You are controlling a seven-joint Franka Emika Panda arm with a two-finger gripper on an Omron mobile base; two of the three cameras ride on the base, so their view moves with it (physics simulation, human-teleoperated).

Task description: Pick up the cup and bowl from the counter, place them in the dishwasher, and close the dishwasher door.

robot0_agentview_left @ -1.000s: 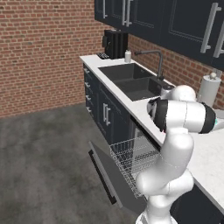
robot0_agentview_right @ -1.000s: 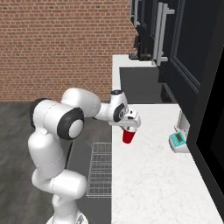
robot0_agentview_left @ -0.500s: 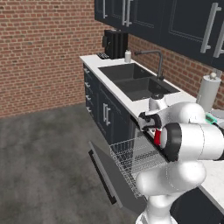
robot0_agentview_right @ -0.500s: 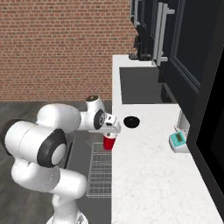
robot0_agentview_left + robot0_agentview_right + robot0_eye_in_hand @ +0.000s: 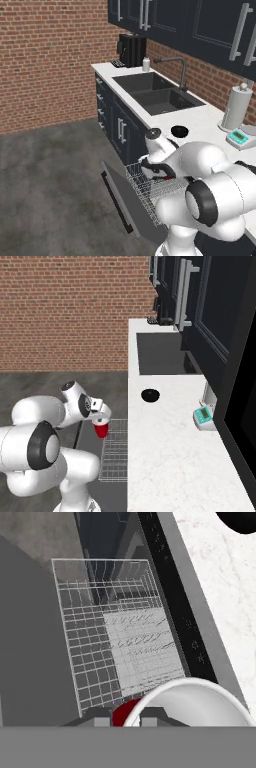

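My gripper [image 5: 100, 419] is clamped on the rim of the red cup [image 5: 101, 429], which hangs upright over the pulled-out wire rack [image 5: 117, 652] of the dishwasher [image 5: 150, 192], above the lowered door [image 5: 127, 205]. The black bowl [image 5: 150, 395] sits on the counter [image 5: 175, 456], between sink [image 5: 155, 92] and scale [image 5: 204, 417].

The white Franka arm with dark joints is folded low and forward, its big rounded elbow link nearest the cameras and the forearm reaching out ahead. The wrist bends down so the two-finger gripper [image 5: 100, 419] points at the floor. Its small dark fingertips [image 5: 97, 716] are pinched on the rim of the small red plastic party cup with a white inside [image 5: 101, 429], one finger on each side of the wall. The cup hangs upright just below the claw, mouth up, against the fingers.
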